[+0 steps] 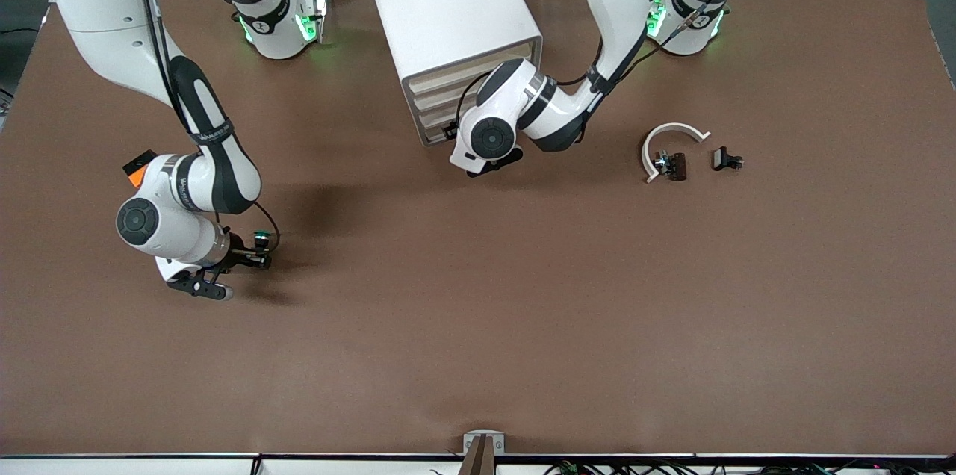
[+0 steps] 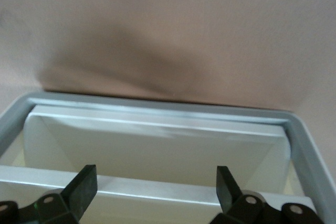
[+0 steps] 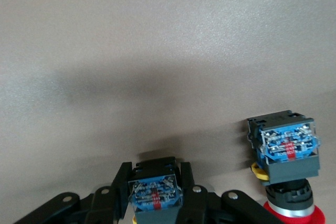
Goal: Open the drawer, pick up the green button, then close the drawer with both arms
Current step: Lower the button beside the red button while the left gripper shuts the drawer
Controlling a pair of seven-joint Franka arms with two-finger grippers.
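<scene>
Two grippers for you to note: right gripper [image 3: 156,195] clamped on the button [image 3: 155,193]; left gripper [image 2: 157,190] spread wide at the drawer [image 2: 157,129], grasping nothing.

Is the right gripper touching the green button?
Touching. The right wrist view shows the right gripper with its fingers shut against both sides of the button.

White arms [image 1: 112,19], black joint rings

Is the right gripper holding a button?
Yes, the right gripper is shut on a button's blue-grey base.
</scene>
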